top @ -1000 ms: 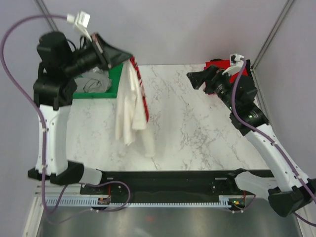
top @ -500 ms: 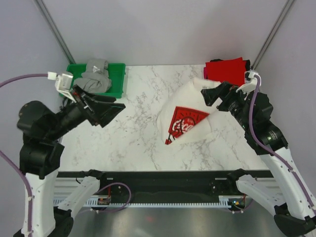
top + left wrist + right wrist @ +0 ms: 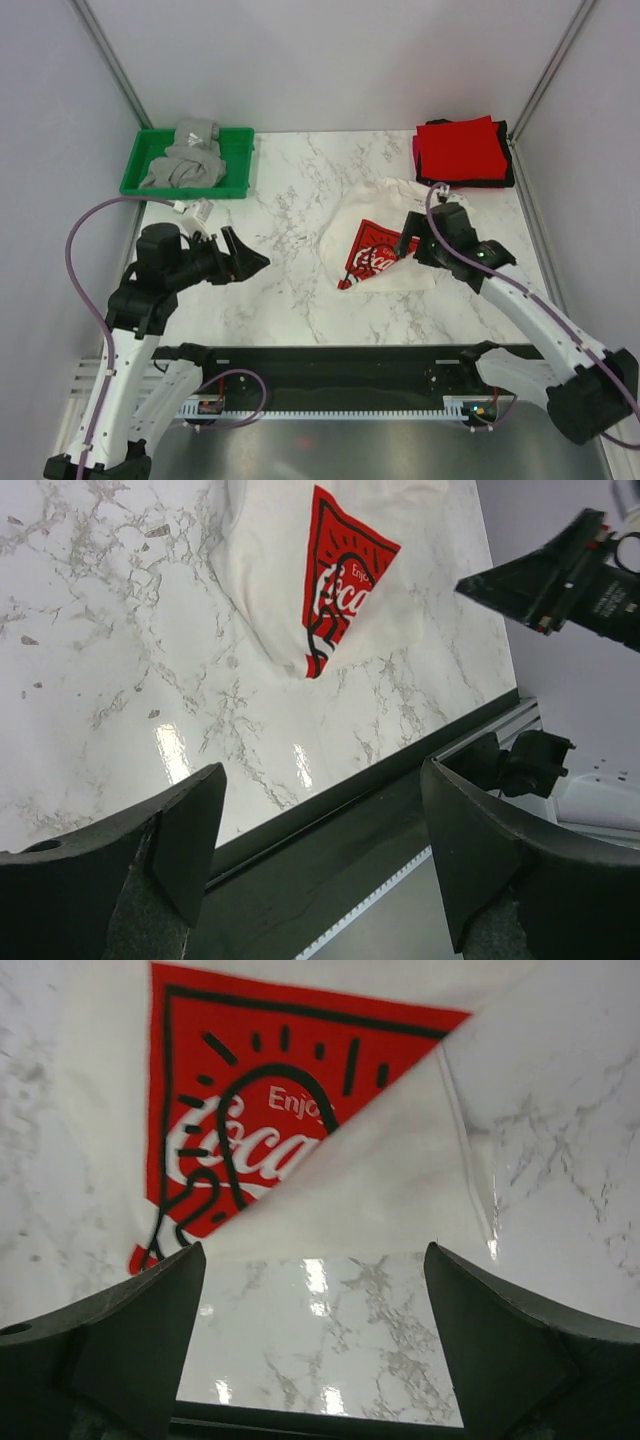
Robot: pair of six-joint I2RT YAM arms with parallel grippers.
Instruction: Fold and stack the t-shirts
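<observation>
The white t-shirt with the red Coca-Cola print lies crumpled on the marble table, right of centre. My right gripper hovers open just above its near right edge; in the right wrist view the print and white cloth fill the space beyond the open fingers. My left gripper is open and empty, raised well above the table well to the left of the shirt. A folded red shirt rests on a black one at the back right. A grey shirt lies bunched in the tray.
The green plastic tray stands at the back left corner. The black rail runs along the table's near edge, and the left wrist view looks over it. Grey walls close off the left, right and back.
My left gripper let go of the white shirt, which it held up near the tray; the shirt now lies right of centre. Both arms came down, the left pulling back toward the near edge, the right over the shirt.
</observation>
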